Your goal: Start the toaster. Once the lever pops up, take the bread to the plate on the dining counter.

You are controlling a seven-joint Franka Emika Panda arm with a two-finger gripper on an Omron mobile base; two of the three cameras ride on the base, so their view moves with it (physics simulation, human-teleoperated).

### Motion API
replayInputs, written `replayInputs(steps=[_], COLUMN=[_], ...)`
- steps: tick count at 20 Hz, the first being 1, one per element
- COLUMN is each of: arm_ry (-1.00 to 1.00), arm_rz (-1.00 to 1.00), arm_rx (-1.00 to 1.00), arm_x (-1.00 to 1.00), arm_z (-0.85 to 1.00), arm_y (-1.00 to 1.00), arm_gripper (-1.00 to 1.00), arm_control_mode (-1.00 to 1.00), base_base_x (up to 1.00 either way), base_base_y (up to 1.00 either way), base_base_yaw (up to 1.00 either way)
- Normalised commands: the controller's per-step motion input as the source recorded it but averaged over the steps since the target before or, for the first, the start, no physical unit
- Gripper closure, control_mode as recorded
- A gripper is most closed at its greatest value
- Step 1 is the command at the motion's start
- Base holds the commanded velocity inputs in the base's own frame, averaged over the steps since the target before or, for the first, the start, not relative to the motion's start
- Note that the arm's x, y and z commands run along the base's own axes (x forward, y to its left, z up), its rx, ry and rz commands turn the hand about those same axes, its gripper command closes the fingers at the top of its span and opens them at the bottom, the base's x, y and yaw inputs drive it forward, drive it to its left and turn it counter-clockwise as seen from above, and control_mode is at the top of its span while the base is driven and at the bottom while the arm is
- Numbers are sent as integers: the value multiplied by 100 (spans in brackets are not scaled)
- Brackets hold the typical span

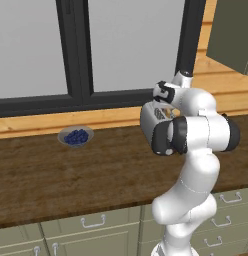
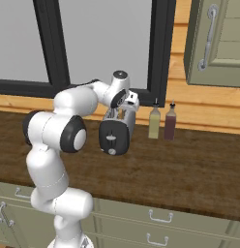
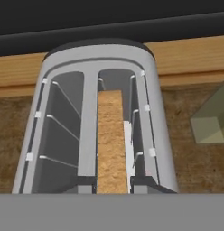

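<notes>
Tan and crumbly, the bread (image 3: 109, 140) stands on its edge in one slot of the toaster (image 3: 93, 63), and the other slot next to it has nothing in it. In the hand view the slice runs straight away from the claw (image 3: 112, 184), with its long top edge going the same way as the slot. The claw's two dark tips sit at the near end of that slot, one on each side of the slice. They look pulled in close to the bread, but I cannot tell if they are really pinching it yet.

From the right base view the toaster (image 2: 114, 135) sits on the brown worktop (image 2: 189, 169), just beside two bottles (image 2: 162, 122), and the claw (image 2: 123, 112) comes down on it from above. The bread is right under the claw, so I think the next move is a straight pull up, along the slot, not sideways.
</notes>
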Motion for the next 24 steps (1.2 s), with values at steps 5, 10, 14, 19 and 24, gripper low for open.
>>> replayInputs(steps=[5, 10, 14, 19, 24], arm_ry=[-12, -27, -29, -5, 8], arm_rz=[0, 0, -1, -8, -10], arm_rx=[5, 3, 0, 0, 0], arm_x=[-52, -96, -100, -100, -100], arm_z=[88, 100, 95, 56, 65], arm_y=[-3, 0, 0, 0, 0], arm_gripper=[100, 100, 100, 100, 100], arm_control_mode=[-100, -100, -100, -100, -100], base_base_x=[0, 0, 0, 0, 0], base_base_y=[0, 0, 0, 0, 0], base_base_yaw=[0, 0, 0, 0, 0])
